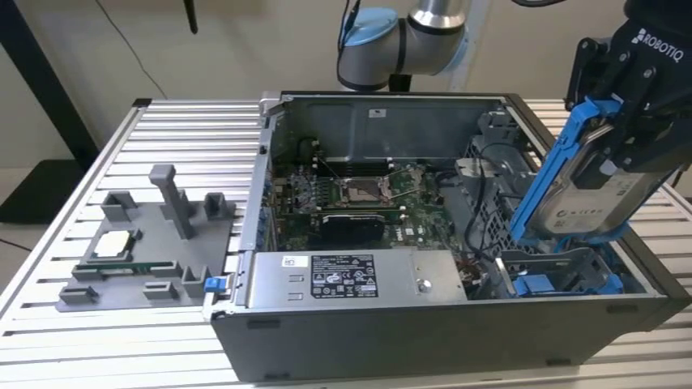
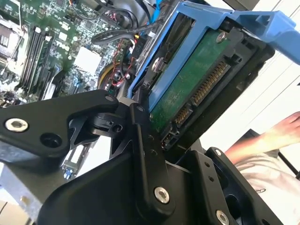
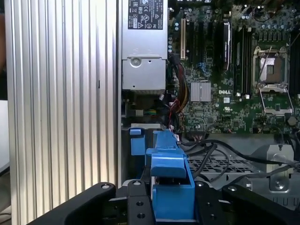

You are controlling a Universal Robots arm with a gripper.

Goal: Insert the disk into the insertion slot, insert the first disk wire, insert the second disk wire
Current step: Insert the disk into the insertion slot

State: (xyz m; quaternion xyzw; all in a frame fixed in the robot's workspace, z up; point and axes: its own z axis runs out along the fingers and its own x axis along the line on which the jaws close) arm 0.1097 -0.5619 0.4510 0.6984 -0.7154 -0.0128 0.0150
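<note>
At 5 o'clock of the exterior view, power supply (image 1: 346,275): grey sheet-metal box with a white label, lies flat along the near wall of the computer case (image 1: 433,340).
insertion slot (image 1: 562,279): sits at 4 o'clock in the case's near corner; grey metal bay with bright blue plastic rails, open upward, not yet filled.
disk (image 1: 589,190): hangs at 3 o'clock, tilted over that slot, lower end toward the bay; cannot tell whether touching. Flat silver-grey slab, white label, clipped in a smooth blue frame; shows a green circuit board (image 2: 197,84) and a connector row in the second wrist view.
gripper (image 1: 608,142): matte black, pinches the disk's frame from both sides; grips blue plastic between its fingers (image 3: 136,206) in the first wrist view.
step in hand: judged as seating the disk. Square the frame to the blue rails, take out the tilt, lower slowly, keep the pinch firm on slick plastic, stay clear of the black cables (image 1: 492,154).
motherboard (image 1: 357,194): at centre; green, crowded, square metal socket.
table (image 1: 65,194): at 9 o'clock; ribbed aluminium slats.
arm (image 1: 400,32): at 12 o'clock, farthest; silver tube, pale blue caps.
</note>
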